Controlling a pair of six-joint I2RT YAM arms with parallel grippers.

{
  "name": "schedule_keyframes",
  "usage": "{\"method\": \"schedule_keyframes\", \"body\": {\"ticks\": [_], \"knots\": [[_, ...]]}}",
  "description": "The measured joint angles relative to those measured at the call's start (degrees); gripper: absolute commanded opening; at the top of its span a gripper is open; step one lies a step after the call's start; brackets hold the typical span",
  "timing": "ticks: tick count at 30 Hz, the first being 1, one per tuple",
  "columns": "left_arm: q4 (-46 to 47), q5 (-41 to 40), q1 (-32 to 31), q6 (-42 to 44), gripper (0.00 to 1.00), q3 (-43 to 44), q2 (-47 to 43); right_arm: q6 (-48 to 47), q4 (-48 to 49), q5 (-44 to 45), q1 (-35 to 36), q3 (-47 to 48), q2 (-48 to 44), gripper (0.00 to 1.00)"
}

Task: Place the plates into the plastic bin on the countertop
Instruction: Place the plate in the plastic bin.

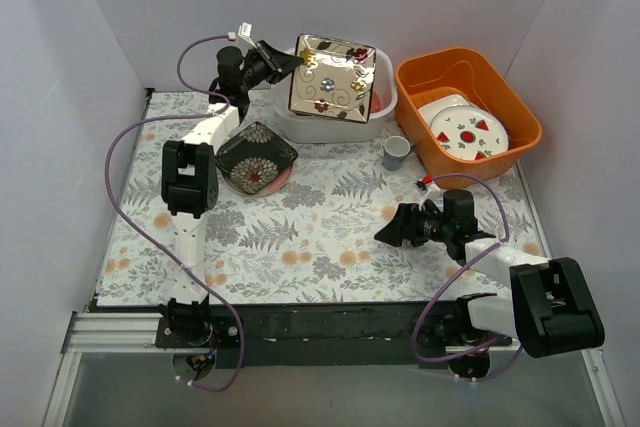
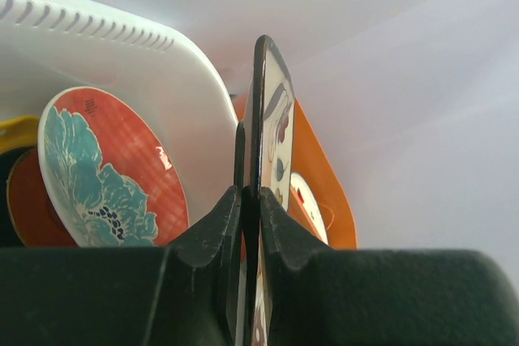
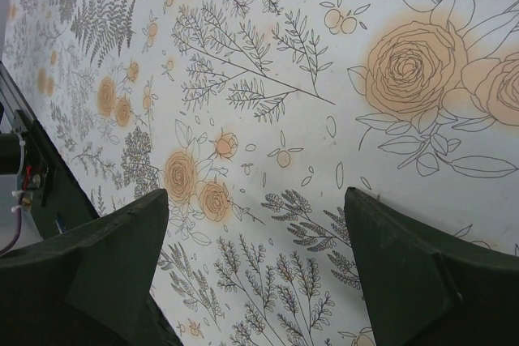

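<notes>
The left jaws are clamped on one edge of the cream floral square plate (image 1: pixel 332 79), holding it tilted above the white plastic bin (image 1: pixel 385 110) at the far side of the worktop (image 1: pixel 330 237). From the left wrist the plate is seen edge-on, its near edge pinched flat between the two fingers and the rest rising straight out beyond them. To its left a red round plate with a teal flower (image 2: pixel 113 168) leans against the bin's white wall. A black white-flowered square plate (image 1: pixel 255 155) lies on a pinkish round plate (image 1: pixel 285 178) on the worktop, just in front of the bin and beside the left arm (image 1: pixel 190 177). The right jaws are spread wide with only the fern-and-flower print between them, low over the near right of the worktop and well apart from every plate. An orange tub (image 1: pixel 520 127) at the far right holds white plates with red fruit marks (image 1: pixel 462 132), with a small cup (image 1: pixel 397 152) just beside it.
</notes>
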Motion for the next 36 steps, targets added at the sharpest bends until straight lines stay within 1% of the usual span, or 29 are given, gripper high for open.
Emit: {"method": "schedule_keyframes", "body": {"ticks": [11, 17, 28, 36], "knots": [[4.9, -4.3, 1.3, -5.6, 0.0, 3.1, 4.9, 0.0, 0.2, 0.2, 0.0, -1.1, -1.4, 0.96], [4.3, -6.8, 2.2, -4.9, 0.0, 7.6, 9.3, 0.1, 0.0, 0.6, 0.0, -2.1, -3.1, 0.96], [3.7, -7.0, 3.0, -5.2, 0.0, 8.5, 12.2, 0.2, -2.2, 2.4, 0.0, -3.1, -6.4, 0.96], [0.1, -6.1, 2.5, -1.7, 0.0, 8.5, 12.2, 0.6, -2.2, 2.7, 0.0, -3.2, -6.5, 0.96]]}}
